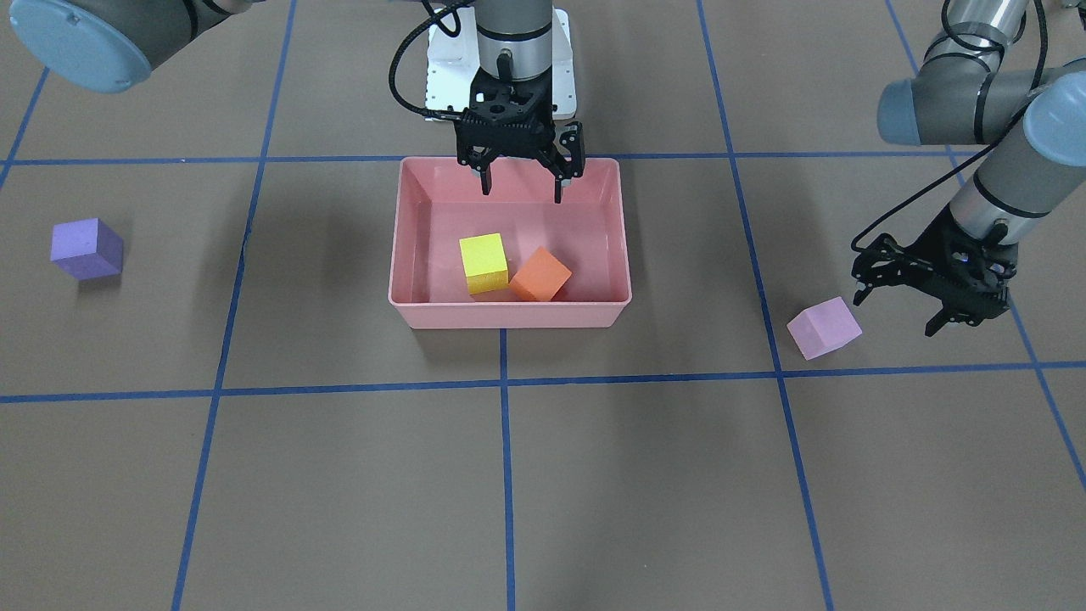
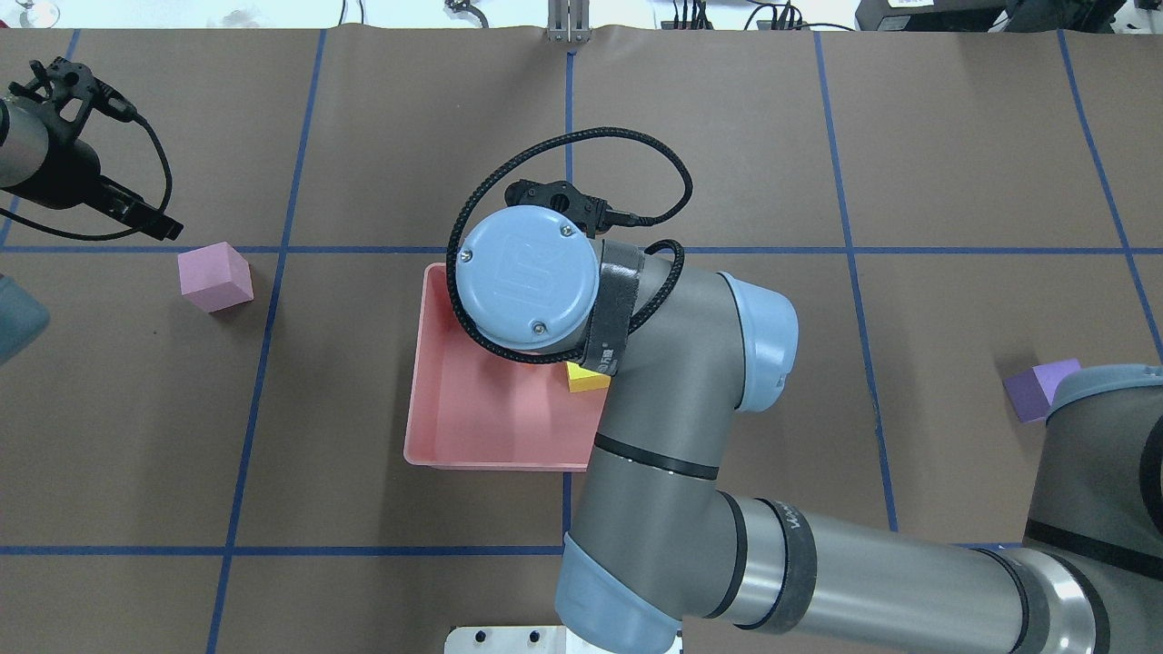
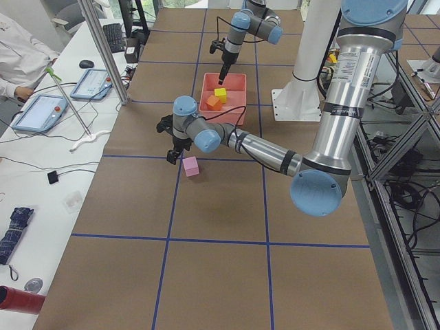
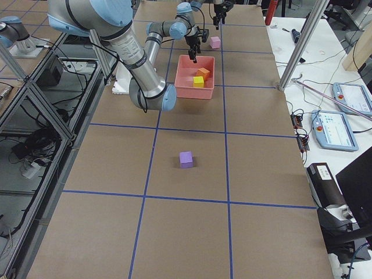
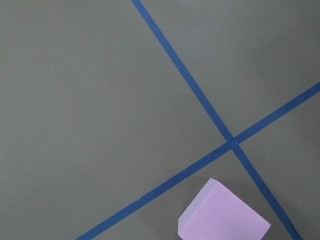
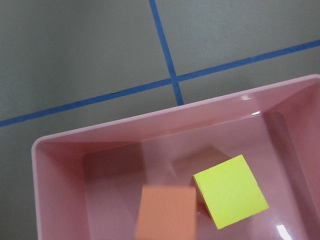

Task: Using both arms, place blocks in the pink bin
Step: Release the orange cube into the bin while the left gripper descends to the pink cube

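Brown table: right fingers spread empty over pink bin; left fingers spread empty beside pink-lilac block.

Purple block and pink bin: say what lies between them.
Between purple block and pink bin: only bare table crossed by one blue tape line, shown in the front-facing view.

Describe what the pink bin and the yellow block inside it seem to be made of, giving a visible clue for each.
The pink bin looks like glossy moulded plastic: its sloping inner walls carry bright highlights and faint reflections. The yellow block looks like matte foam, though that is less certain: flat colour, no shine, slightly grainy side.
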You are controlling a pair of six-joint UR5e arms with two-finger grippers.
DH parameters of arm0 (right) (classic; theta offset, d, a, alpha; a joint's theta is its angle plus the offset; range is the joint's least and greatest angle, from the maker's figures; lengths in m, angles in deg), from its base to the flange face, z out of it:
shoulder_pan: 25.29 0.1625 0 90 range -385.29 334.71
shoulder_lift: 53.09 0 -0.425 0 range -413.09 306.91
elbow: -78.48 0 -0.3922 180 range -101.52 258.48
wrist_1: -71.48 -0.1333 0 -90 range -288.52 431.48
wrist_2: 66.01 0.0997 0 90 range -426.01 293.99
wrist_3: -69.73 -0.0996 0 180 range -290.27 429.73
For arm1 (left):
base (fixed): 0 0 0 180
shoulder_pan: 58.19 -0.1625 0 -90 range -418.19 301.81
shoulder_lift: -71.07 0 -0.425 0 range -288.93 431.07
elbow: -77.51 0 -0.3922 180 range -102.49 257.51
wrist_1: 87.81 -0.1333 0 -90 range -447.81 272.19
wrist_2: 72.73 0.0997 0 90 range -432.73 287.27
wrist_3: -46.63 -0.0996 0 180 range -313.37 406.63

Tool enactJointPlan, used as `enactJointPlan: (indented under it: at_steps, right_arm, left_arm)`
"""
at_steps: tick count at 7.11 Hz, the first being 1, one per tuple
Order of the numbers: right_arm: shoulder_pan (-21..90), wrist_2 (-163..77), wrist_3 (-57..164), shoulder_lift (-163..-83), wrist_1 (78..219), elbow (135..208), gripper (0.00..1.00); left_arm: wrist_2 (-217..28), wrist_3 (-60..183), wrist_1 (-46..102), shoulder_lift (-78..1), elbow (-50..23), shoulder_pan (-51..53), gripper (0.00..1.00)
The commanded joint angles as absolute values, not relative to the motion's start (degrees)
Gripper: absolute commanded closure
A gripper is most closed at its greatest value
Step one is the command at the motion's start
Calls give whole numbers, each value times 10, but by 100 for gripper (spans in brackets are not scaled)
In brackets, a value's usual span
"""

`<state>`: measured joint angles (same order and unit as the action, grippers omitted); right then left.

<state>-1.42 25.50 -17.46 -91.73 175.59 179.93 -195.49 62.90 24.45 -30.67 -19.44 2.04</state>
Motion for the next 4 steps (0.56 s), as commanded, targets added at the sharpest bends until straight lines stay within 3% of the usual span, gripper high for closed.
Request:
enactJointPlan:
  at_steps: [1,4]
  right_arm:
    - [35,290,-75,-920,1788,1826,0]
    - [144,393,80,-988,1785,1858,0]
  left_arm:
    - [-1967,636,289,-308,-187,14,0]
    - [-1958,523,305,-299,-186,-22,0]
